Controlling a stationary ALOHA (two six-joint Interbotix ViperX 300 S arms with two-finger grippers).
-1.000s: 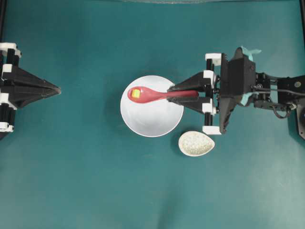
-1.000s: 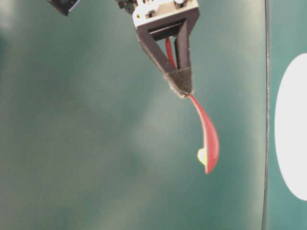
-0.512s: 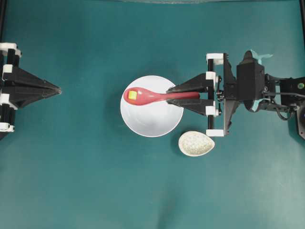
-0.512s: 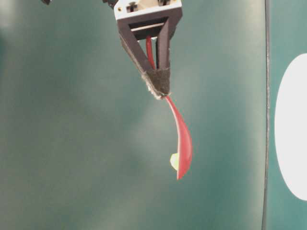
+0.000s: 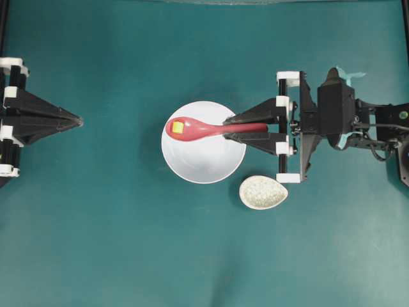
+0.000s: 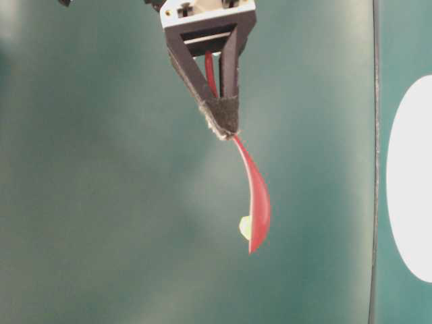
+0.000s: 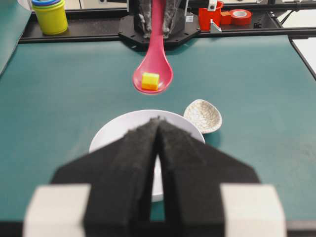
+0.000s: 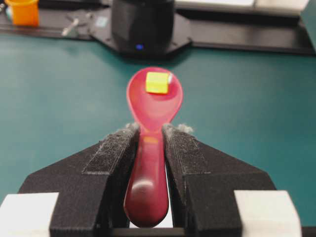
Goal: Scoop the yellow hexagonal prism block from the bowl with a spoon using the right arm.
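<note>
Yellow block (image 8: pixel 157 82) in glossy red spoon (image 8: pixel 153 106), right tool (image 8: pixel 148 136) pinching handle, left tool (image 7: pixel 158 129) pressed together

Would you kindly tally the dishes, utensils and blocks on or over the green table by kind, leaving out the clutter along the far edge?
Dishes: 2, the white bowl and the speckled egg-shaped dish.
Spoons: 1, the red spoon held in the right gripper.
Blocks: 1, the yellow block lying in the spoon's scoop.
Total: 4.

Your light is bright and even.
Table-level view looks hazy; the surface (image 6: pixel 101 202) shows pale glare; overhead shadows stay soft.
</note>
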